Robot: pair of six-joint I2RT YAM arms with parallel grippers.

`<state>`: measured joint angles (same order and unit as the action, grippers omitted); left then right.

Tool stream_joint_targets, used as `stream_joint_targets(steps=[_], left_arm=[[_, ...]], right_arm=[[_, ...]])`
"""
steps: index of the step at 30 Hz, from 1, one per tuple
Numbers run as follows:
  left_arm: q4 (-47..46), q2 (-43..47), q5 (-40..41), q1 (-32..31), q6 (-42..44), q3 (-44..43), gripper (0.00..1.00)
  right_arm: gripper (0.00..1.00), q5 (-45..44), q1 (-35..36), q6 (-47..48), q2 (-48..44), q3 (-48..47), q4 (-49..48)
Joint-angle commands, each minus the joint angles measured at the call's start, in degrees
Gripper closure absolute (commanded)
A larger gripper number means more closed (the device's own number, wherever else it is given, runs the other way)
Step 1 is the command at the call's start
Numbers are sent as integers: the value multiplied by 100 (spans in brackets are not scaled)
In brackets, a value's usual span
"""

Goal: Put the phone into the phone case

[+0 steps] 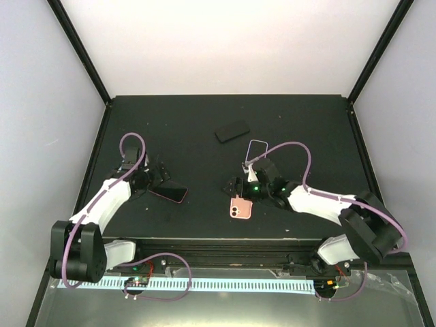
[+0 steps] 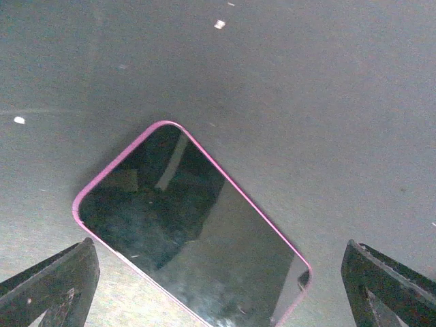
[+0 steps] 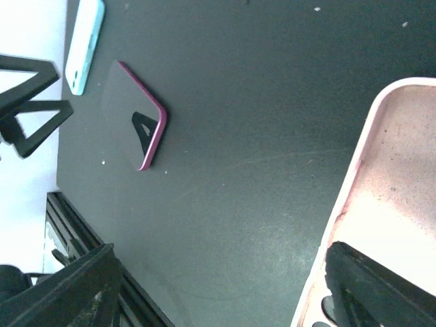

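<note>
Pink phone case (image 3: pixel 395 191) lies hollow-up, the phone (image 2: pixel 191 231) apart from it.

A matte black worktop (image 1: pixel 197 122) fills the middle of the overhead view, and the wrist views show a few pale specks (image 2: pixel 219 24) on its surface. Behind it rises a plain white back panel (image 1: pixel 231 41), brightly and evenly lit, flanked by pale grey-lilac side walls (image 1: pixel 41 102). Two black struts (image 1: pixel 78 48) slant up and outward from the worktop's far corners. A black rail (image 1: pixel 225 246) runs along the near edge, with a white slotted strip (image 1: pixel 231 284) just below it.
</note>
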<state>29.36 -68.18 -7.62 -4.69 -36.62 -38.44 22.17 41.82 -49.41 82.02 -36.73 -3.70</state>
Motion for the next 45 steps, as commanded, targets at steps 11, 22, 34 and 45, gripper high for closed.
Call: stream_joint_targets(steps=[11, 22, 34, 45], left_arm=[[738, 16, -129, 179, -1699, 326, 1], [1948, 58, 135, 92, -2881, -405, 2], [2198, -1536, -314, -163, -2940, -1366, 1], [1981, -2507, -347, -331, -3105, -1735, 1]], right_arm=[[13, -20, 36, 467, -792, 153, -169], [14, -166, 35, 318, -896, 361, -263], [14, -297, 36, 304, -942, 359, -156], [14, -389, 36, 387, -914, 274, -24]])
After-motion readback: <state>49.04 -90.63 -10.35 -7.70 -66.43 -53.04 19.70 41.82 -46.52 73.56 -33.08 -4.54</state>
